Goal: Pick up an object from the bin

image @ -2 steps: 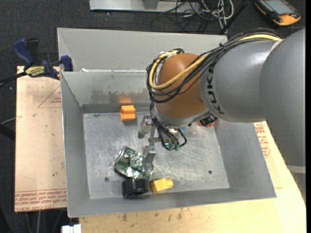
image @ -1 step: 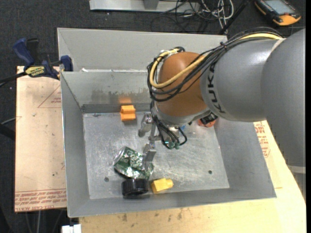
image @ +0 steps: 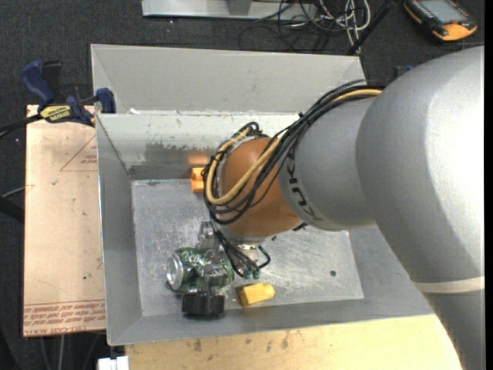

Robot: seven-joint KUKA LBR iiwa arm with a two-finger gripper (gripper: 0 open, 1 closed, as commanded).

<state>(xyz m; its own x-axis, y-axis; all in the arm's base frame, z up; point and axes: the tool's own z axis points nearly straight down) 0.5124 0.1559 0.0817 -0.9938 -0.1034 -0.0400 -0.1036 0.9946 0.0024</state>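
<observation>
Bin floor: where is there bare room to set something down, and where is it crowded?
Bare: the strip by the left wall, between the orange piece at the back and the gripper; the floor right of the yellow block. Crowded: the front, where gripper, black piece and block cluster.

We see a dark grey floor (image: 46, 21) with a rough, carpet-like surface. At the top edge, a pale metal stand base (image: 208, 5) lies flat on it. Just to its right is a tangle of black and white cables (image: 339, 10). A handheld controller (image: 441, 14) with an orange rim rests in the top right corner.
</observation>
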